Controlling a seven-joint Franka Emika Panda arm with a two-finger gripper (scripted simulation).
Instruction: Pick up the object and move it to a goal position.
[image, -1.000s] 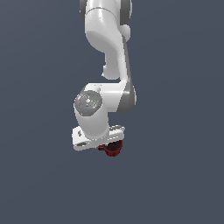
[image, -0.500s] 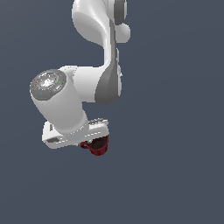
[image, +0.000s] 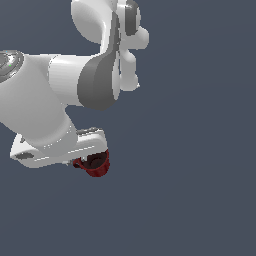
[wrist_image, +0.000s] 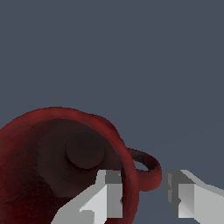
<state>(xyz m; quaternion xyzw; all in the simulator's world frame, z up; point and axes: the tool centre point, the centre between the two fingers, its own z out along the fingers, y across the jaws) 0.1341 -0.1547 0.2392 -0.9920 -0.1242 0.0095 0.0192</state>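
The dark red mug (image: 96, 165) hangs under my white hand in the exterior view, at the lower left of centre. My gripper (image: 91, 159) holds it by the rim. The fingers are mostly hidden there by the hand and the mug. In the wrist view the mug (wrist_image: 52, 162) fills the lower part, with its dark interior open to the camera and its small handle (wrist_image: 148, 168) to one side. One finger (wrist_image: 109, 194) is inside the mug against the wall. The other finger (wrist_image: 181, 194) is outside, by the handle. My gripper (wrist_image: 144, 194) straddles the wall.
The white arm (image: 60, 100) fills the exterior view's upper left. Behind everything is a plain dark grey-blue ground (image: 200, 175), with no other object and no goal marker in view.
The arm has swung toward the exterior view's left and closer to the camera, so it looks much larger. The mug has moved along with the gripper.
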